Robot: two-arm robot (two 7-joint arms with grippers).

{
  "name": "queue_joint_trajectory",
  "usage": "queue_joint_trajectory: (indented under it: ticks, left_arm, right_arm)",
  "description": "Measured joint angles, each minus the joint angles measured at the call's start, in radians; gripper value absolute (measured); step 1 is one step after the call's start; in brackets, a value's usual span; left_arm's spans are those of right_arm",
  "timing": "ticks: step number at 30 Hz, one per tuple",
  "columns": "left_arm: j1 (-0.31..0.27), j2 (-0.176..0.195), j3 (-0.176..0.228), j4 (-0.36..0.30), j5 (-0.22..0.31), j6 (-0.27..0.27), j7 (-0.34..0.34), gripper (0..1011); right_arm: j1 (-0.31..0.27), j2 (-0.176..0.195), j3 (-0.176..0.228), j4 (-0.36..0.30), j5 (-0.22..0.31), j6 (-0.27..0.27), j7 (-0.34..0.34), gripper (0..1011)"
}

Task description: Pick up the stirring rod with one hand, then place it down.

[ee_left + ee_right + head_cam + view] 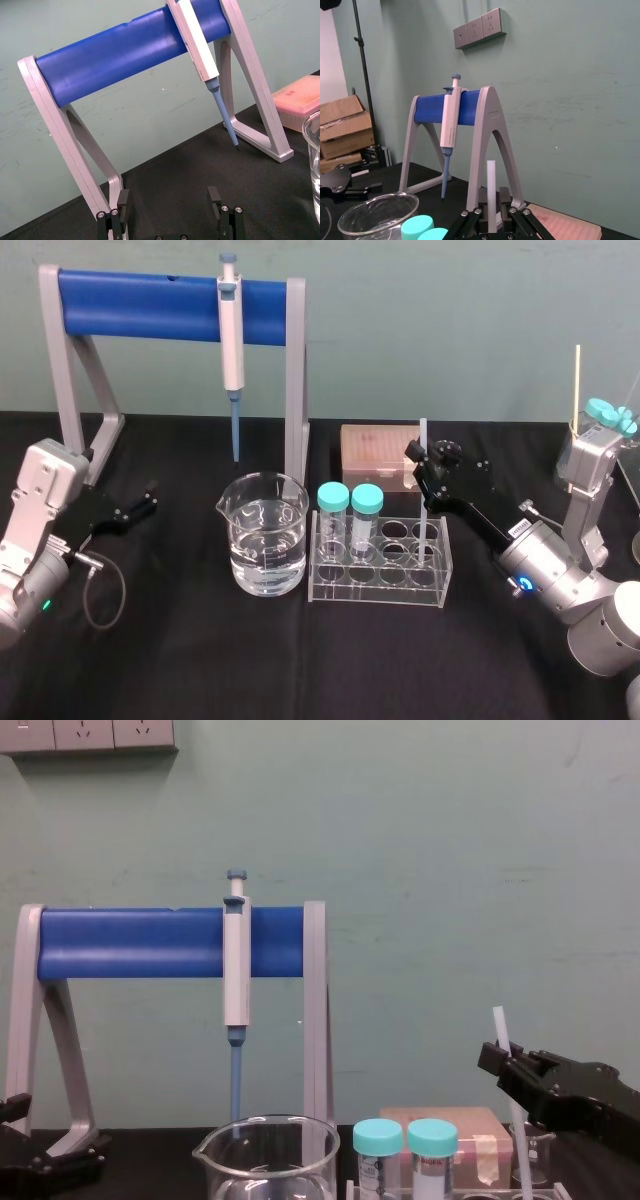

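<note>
My right pincer (424,468) is letting go of the rod (423,432), which stands in the rack's (380,592) two o'clock hole. I'd leave it there. My left pincer (146,502) rests open at nine.

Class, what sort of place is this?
Probably a lab bench: a pipette hangs on a stand, a beaker holds clear liquid, the right gripper lets go of a stirring rod at a vial rack. The left gripper rests by the stand.

head view looks down on the worktop (180,670); chest view faces low across it toward the wall (450,870). each wrist view looks close past its own fingers (123,200), beyond which all four share the stand (150,305).
</note>
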Motion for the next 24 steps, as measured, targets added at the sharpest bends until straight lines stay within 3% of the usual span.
queue_joint_trajectory:
  ticks: [6, 11, 24]
  left_arm:
    - [0.0, 0.0, 0.0, 0.0, 0.0, 0.0, 0.0, 1000]
    - [0.0, 0.0, 0.0, 0.0, 0.0, 0.0, 0.0, 1000]
    - [0.0, 0.0, 0.0, 0.0, 0.0, 0.0, 0.0, 1000]
  right_arm:
    - [0.0, 0.0, 0.0, 0.0, 0.0, 0.0, 0.0, 292]
    - [0.0, 0.0, 0.0, -0.001, 0.001, 0.0, 0.0, 491]
    - [0.0, 0.0, 0.0, -0.001, 0.002, 0.0, 0.001, 882]
